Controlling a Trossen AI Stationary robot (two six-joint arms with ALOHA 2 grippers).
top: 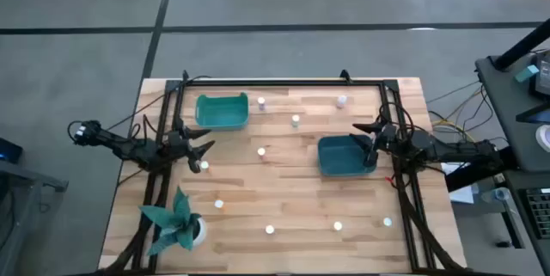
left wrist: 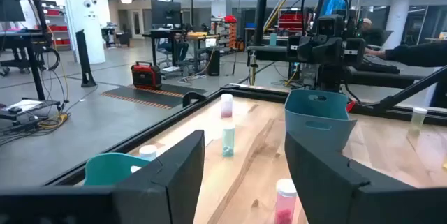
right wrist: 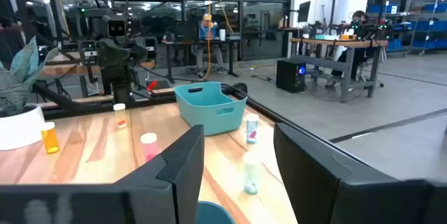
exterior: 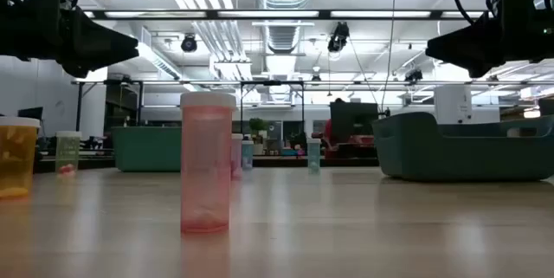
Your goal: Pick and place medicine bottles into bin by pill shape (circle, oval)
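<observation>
Several small medicine bottles stand upright on the wooden table; the high view shows their white caps, e.g. [top: 262,151], [top: 204,166], [top: 269,230]. Up close their bodies are tinted: pink [exterior: 206,161], orange [exterior: 16,157]. One teal bin [top: 222,111] stands at the far left, another [top: 346,156] at the right. My left gripper [top: 204,145] is open and empty above the table, just beyond the bottle at the left. My right gripper [top: 367,132] is open and empty over the right bin's right side.
A teal paper plant in a white pot [top: 176,222] stands at the near left corner. A black frame [top: 284,84] runs along the table's far and side edges. More bottles stand along the near edge [top: 338,225] and the far edge [top: 341,101].
</observation>
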